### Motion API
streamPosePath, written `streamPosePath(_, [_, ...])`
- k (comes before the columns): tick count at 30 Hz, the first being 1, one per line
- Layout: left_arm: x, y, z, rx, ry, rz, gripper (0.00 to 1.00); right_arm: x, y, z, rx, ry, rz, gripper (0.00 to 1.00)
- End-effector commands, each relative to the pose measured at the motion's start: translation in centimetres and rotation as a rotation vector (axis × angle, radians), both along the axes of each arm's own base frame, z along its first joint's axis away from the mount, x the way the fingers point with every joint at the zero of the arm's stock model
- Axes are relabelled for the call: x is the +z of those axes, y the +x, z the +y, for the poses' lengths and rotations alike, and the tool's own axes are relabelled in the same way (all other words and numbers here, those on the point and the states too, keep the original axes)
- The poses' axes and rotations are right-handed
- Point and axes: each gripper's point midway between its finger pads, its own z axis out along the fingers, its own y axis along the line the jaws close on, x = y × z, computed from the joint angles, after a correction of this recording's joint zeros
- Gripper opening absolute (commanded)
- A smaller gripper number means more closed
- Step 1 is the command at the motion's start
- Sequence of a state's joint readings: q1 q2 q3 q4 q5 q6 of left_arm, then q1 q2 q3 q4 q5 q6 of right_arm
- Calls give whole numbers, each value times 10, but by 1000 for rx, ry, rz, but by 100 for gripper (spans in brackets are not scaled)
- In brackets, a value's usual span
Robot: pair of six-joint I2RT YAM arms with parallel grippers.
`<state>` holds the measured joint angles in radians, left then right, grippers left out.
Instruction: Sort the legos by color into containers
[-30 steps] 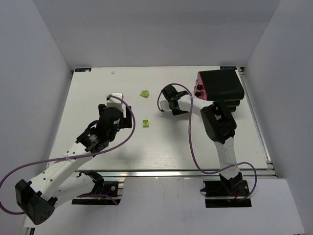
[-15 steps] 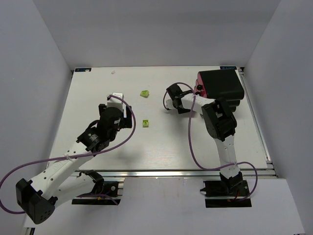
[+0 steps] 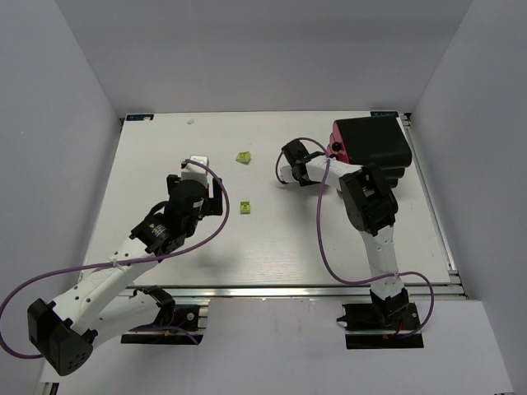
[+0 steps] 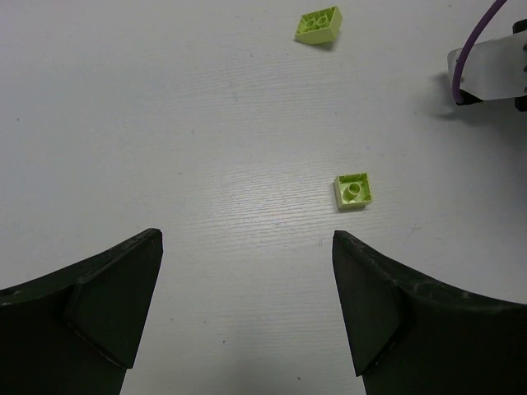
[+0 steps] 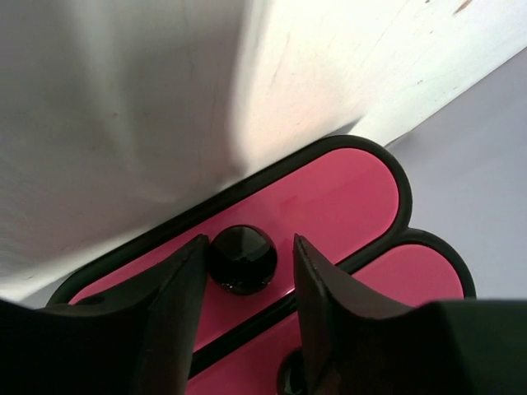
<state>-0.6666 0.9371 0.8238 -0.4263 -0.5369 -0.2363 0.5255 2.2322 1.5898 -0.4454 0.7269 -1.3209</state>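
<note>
Straddling the round knob (image 5: 241, 257) on a magenta drawer front (image 5: 329, 206), the right gripper (image 5: 247, 247) stands narrowly parted, not clamped. Left gripper (image 4: 245, 239) gapes wide, empty; lime brick (image 4: 353, 191) just ahead-right.

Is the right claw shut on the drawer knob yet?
Open: the right claw straddles the knob, and pink drawer front shows between the knob and one finger.
</note>
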Motion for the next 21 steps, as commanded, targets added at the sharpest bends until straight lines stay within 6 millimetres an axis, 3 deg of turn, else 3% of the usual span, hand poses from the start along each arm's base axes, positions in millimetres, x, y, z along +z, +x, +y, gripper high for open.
streamPosePath(1, [4,0,4,16,5,-11,94,6,6,-3,4,-7,12,45])
streamPosePath(3, [4,0,4,16,5,-11,94,5,5,-2,-1,-2,21,36])
streamPosePath(4, [4,0,4,16,5,-11,94,7,5,0,-2,3,19,21])
streamPosePath(6, [4,0,4,15,3,-10,94,7,1,5,-2,12,36,13])
streamPosePath(10, [4,0,4,15,3,-10,94,13,0,9,-6,47,31,10])
streamPosePath(15, [4,0,4,15,2,-11,94,22,-5,36,22,162,31,10])
streamPosePath(21, [4,0,4,15,3,-12,94,14,-16,56,55,198,59,11])
